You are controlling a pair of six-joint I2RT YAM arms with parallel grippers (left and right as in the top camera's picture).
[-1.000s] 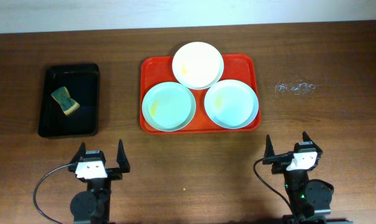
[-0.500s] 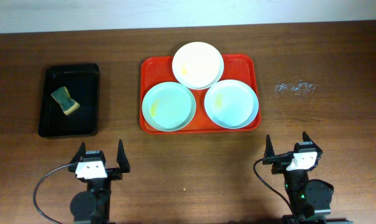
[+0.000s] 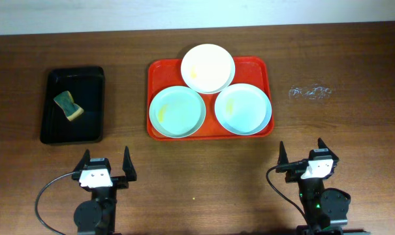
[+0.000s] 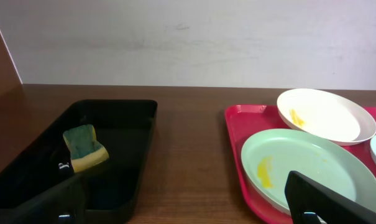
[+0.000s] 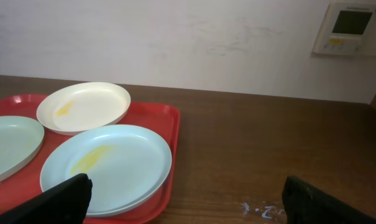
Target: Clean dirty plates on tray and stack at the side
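Overhead — three plates (image 3: 177, 112) crowd the tray (image 3: 160, 74), reaching its rims.

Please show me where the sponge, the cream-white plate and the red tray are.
sponge (image 3: 68, 106), overhead view, middle of its top.
cream-white plate (image 3: 207, 67), overhead view, centre of the plate.
red tray (image 3: 161, 75), overhead view, bare floor near its far-left corner.

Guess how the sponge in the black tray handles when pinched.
The sponge probably squashes: it looks like yellow foam under a green scrub layer, so likely light too. Blocky, so pushed across the black tray it should slide, not roll.
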